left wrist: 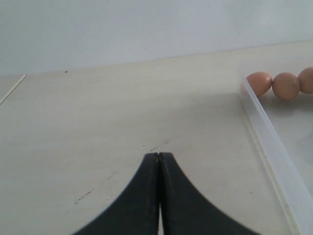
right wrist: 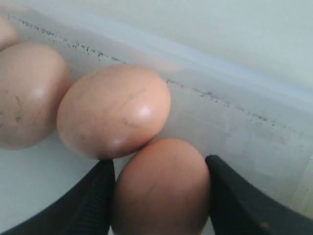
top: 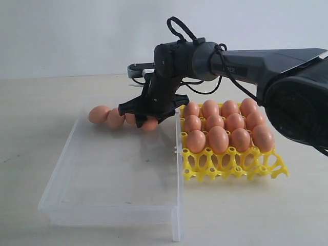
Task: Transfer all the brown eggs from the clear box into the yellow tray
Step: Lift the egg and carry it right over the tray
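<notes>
The right hand (top: 149, 116) came in from the right side of the frame, above the back of the yellow tray (top: 230, 166). It went down into the far right corner of the clear box (top: 107, 179). The hand was half open, and one brown egg (right wrist: 159, 188) sat between its two black fingers (right wrist: 93, 208). The fingers were just beside the egg on both sides. The pictures did not show if they pressed on it. This egg lay low in the box and touched the next egg (right wrist: 112, 110).

Four brown eggs (top: 99, 114) were in the box in all. They lay in a row along its far wall, in the upper left part of the exterior view.

The yellow tray stood on the bench (top: 31, 133), just beside the right wall of the box. Twelve more eggs (top: 218, 139) sat in its cups, in three rows of four. The row of cups nearest the bottom of the frame showed only yellow lattice.

The left hand (left wrist: 159, 157) was squeezed tight, with its two black fingers pressed together and nothing between them. It was over the bench, outside the box. The box wall and three of the eggs were near it.
</notes>
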`<state>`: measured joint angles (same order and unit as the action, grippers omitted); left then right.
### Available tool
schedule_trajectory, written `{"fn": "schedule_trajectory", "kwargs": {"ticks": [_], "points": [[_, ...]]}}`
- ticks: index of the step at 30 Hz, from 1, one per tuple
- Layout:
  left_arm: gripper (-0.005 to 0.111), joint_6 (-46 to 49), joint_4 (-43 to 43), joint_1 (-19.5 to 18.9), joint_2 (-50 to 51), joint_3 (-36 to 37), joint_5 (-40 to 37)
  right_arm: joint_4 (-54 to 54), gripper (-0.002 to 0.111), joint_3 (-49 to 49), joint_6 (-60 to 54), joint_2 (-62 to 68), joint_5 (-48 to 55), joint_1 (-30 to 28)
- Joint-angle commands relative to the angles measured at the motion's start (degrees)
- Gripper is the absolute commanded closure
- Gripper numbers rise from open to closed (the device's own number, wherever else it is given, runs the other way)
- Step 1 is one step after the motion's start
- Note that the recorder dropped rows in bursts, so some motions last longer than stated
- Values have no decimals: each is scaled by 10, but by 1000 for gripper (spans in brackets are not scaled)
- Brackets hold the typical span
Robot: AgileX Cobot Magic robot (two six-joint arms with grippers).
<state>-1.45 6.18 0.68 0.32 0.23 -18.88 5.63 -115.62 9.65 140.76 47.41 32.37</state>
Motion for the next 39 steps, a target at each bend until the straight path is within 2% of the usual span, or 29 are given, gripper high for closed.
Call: {"fn": "schedule_trajectory", "kwargs": {"ticks": [1,5,11,21,24,29,36,39], "points": [[107,-2,-2,-1,-3,-2,7,-14,108,4,-16,-37,-49,0],[107,-2,-2,-1,-3,-2,7,-14,108,11,-29,-73,-66,9],[107,-2,-2,-1,-3,-2,7,-11,108,100,-45,-148,-134,16],[107,-2,-2,-1,-3,-2,7,-10,108,404,-47,-352,-316,16],[107,-2,-2,-1,-3,-2,7,-15,108,482,-47,-413,-330,16],[107,-2,-2,-1,-3,-2,7,-16,108,571,-45,-484,-374,13],[107,-2,-2,-1,-3,-2,7,39,108,708,-43,-528,-561,13],[107,-2,-2,-1,-3,-2,7,54,108,745,-64,-528,-577,13]]}}
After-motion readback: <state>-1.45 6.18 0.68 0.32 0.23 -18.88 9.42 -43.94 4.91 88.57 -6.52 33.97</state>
